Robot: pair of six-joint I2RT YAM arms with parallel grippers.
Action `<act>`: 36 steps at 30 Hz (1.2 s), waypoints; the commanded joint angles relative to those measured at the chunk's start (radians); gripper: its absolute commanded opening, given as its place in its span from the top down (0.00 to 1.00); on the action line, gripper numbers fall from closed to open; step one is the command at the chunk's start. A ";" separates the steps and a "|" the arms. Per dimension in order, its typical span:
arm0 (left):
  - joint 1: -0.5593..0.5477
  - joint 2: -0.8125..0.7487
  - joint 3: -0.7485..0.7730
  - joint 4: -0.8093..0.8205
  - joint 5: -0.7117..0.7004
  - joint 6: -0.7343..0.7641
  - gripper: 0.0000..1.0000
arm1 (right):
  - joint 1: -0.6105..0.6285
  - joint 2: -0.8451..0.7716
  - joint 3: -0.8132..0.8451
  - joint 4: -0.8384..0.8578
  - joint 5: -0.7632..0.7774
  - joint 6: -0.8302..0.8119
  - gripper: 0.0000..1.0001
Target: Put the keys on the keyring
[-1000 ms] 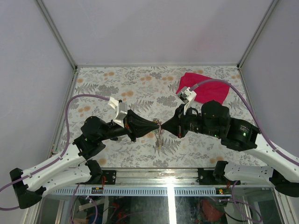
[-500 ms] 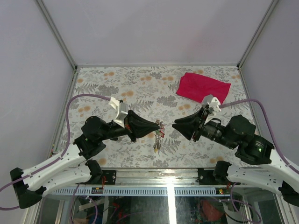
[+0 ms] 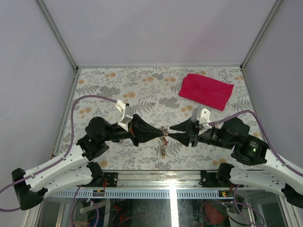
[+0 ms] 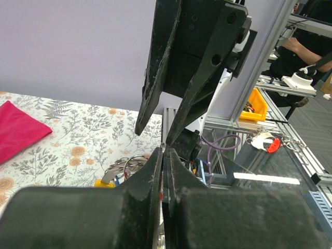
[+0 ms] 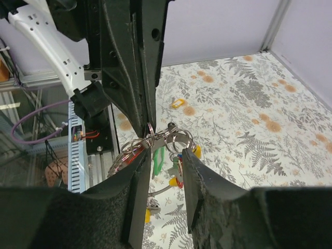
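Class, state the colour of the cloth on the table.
The cloth is plain pinkish red, clearest in the top external view.

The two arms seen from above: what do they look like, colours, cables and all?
Both the left arm and right arm have white lower links, black joints and wrists, tapering to pointed black jaws. A purple cable loops along each, a white camera block sits at each wrist, and a green light glows on the right elbow.

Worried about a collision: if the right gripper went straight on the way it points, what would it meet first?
The keyring, pinched by the left gripper and seemingly level with the open jaws of the right gripper; directly behind it, the left gripper itself. Depth is uncertain.
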 commanded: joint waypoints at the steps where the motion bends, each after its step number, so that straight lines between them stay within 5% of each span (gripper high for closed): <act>1: -0.008 -0.004 0.028 0.127 0.040 -0.010 1.00 | 0.003 0.015 0.041 0.055 -0.094 -0.055 0.64; 19: -0.010 -0.013 0.020 0.131 0.045 -0.010 1.00 | 0.002 0.065 0.044 0.080 -0.178 -0.039 0.80; 29: -0.011 -0.016 0.020 0.125 0.042 -0.010 1.00 | 0.001 0.073 0.062 0.050 -0.201 -0.039 1.00; 36: -0.011 -0.032 0.020 0.070 0.004 0.012 0.86 | 0.003 0.099 0.162 -0.137 -0.168 -0.080 1.00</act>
